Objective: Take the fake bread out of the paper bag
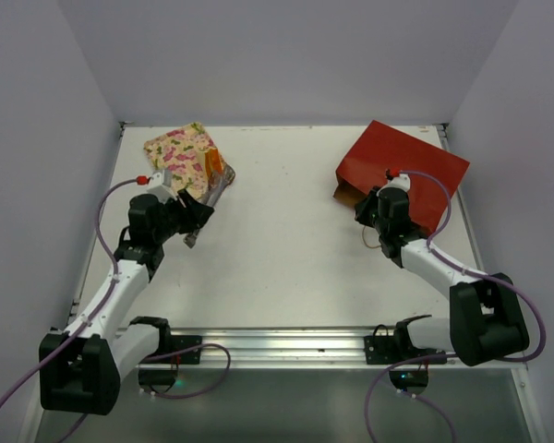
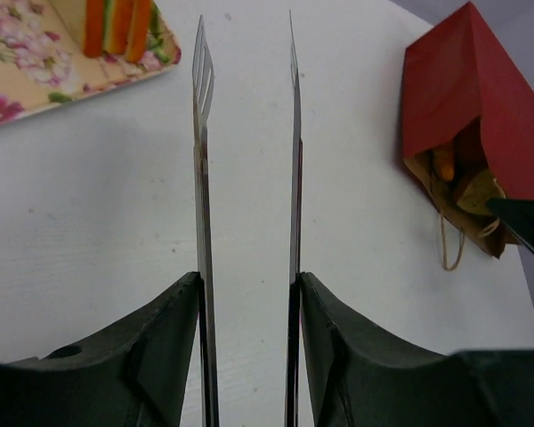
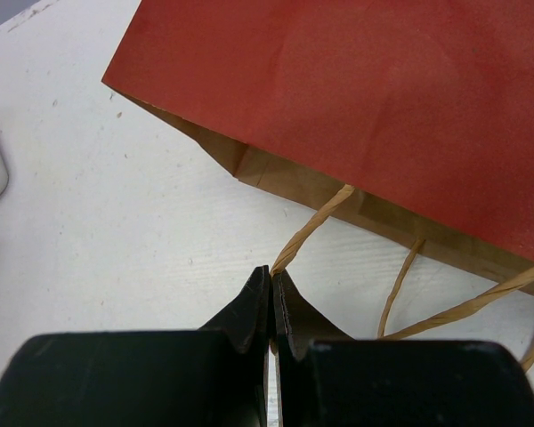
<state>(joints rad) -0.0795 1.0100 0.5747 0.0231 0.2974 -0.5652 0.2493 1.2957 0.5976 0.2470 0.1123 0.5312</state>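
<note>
**Paper bag** (image 1: 402, 166): lies flat at the far right of the desk (image 1: 286, 249), dark-red face up. Its brown mouth is turned toward the desk's centre and the right arm.

**Fake bread** (image 2: 445, 165): only the left wrist view looks into the mouth. It shows an orange piece and a tan piece beside it, just inside the brown lining. The overhead and right wrist views show only the red face and the brown lip, so the contents are hidden there.

**Toy sandwich wedge** (image 2: 116, 27): sits on the floral tray (image 2: 27, 71) at the far left, near the tray's corner. Its orange and green layers are plain in the left wrist view. Overhead it is only a small orange patch at the tray's right edge.

**Left pincer** (image 2: 247, 289): clamped on metal tongs (image 2: 202, 178). The two long blades run forward, parallel and apart, with nothing between them. Their tips are over bare desk just beside the tray's corner.

**Right pincer** (image 3: 271, 289): fingers together at the bag's mouth. The right wrist view shows a cord handle (image 3: 311, 227) running into the fingertips and pinched there. A second cord loop (image 3: 399, 285) lies loose on the desk to its right. Overhead, the wrist covers this contact — the grip cannot be read from that view.
</note>
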